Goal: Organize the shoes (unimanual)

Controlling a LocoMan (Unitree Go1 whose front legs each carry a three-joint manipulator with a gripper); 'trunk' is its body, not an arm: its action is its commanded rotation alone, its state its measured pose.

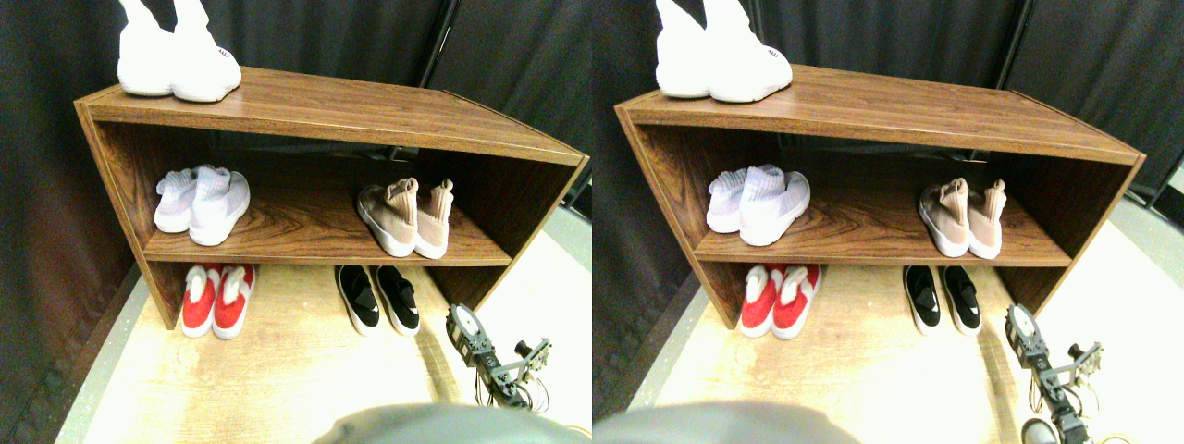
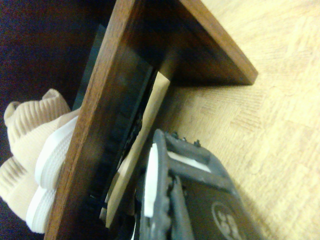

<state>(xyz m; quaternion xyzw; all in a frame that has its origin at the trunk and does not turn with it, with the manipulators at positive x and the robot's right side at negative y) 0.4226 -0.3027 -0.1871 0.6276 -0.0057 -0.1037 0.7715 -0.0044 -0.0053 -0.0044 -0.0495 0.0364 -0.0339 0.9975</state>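
My gripper (image 1: 499, 356) sat lower right, couldn't tell its opening. Rack (image 1: 305, 106) side panel blocked it from the tan shoes (image 1: 407, 217); black shoes (image 1: 377, 298) nearby.

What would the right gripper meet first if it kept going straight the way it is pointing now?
Probably the wooden shoe rack: in the wrist view its shelf edge lies directly ahead of the right gripper, with the beige-tan shoes on the shelf beyond that edge. Depth is unclear.
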